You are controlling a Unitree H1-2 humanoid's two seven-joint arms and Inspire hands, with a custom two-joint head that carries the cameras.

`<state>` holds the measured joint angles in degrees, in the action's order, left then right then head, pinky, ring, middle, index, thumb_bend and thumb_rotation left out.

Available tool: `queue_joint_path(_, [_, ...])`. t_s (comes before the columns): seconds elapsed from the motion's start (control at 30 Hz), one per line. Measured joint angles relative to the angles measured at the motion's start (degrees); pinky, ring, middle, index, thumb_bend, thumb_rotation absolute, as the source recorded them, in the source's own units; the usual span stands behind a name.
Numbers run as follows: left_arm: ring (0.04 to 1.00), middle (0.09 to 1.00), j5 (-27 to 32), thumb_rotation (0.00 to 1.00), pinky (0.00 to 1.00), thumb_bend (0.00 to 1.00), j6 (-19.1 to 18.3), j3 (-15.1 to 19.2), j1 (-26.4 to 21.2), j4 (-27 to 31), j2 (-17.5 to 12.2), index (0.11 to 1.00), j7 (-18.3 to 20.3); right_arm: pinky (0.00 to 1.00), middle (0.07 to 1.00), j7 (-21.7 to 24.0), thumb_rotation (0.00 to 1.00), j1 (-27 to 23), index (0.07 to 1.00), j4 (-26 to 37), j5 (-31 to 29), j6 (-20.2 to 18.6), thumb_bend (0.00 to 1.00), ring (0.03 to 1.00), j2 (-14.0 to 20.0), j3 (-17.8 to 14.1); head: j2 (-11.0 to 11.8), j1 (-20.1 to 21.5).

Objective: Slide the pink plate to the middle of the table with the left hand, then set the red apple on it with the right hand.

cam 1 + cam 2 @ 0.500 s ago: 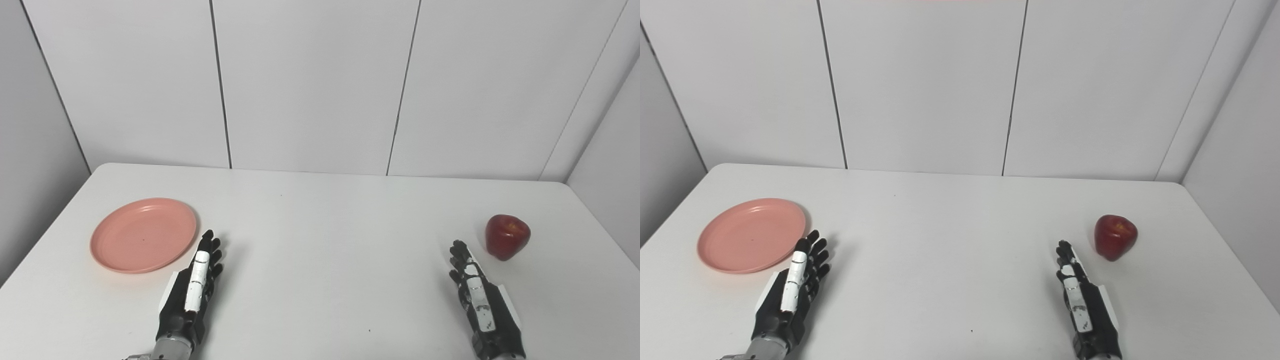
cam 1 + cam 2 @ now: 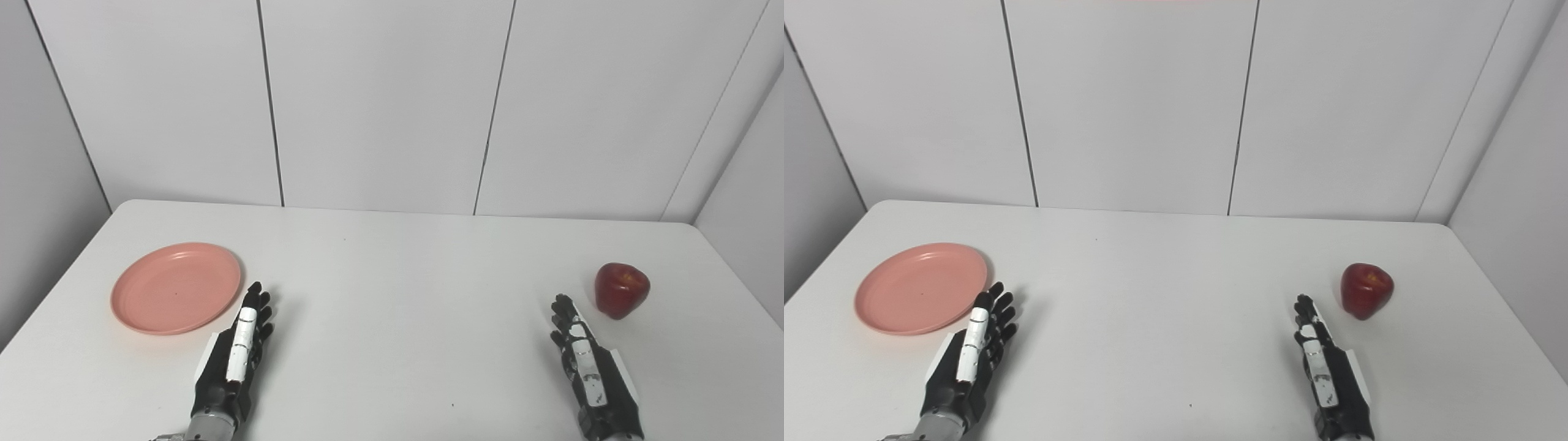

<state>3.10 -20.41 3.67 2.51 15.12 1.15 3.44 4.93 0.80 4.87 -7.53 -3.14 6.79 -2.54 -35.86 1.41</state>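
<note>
At the left of the frame, a pink plate (image 2: 176, 287) lies on the white table (image 2: 398, 294), the left hand (image 2: 236, 355) just beside its lower right rim, fingers extended, empty. At right, the red apple (image 2: 621, 290) stands near the right hand (image 2: 588, 367), fingers likewise extended, holding nothing.

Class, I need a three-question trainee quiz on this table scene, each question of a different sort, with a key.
1. True or false: the red apple rests on the pink plate.
2. Which hand lies nearest the plate? A) left hand B) right hand
3. Fill in: both hands are ____ and hold nothing.

Key:
1. False; the apple sits on the table, far right, while the plate is far left.
2. A; its fingertips lie just beside the plate's rim.
3. Open.
</note>
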Motion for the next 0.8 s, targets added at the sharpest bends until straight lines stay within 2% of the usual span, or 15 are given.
queue_joint_path(0.5, [1.0, 1.0, 0.0, 1.0, 1.0, 0.69, -0.07, -0.03, -0.03, 0.01, -0.01, 1.0, 0.01, 1.0, 0.965, 0.91, 0.94, -0.01, 0.95, -0.27, -0.98, 0.72, 0.93, 1.0, -0.22, -0.44, 0.09, -0.09])
queue_joint_path(0.8, [1.0, 1.0, 0.0, 1.0, 1.0, 0.68, -0.07, -0.04, -0.04, 0.01, -0.02, 1.0, 0.03, 1.0, 0.955, 0.95, 0.92, -0.21, 0.952, -0.78, -1.21, 4.09, 0.92, 0.996, -0.82, -1.04, 0.0, 0.0])
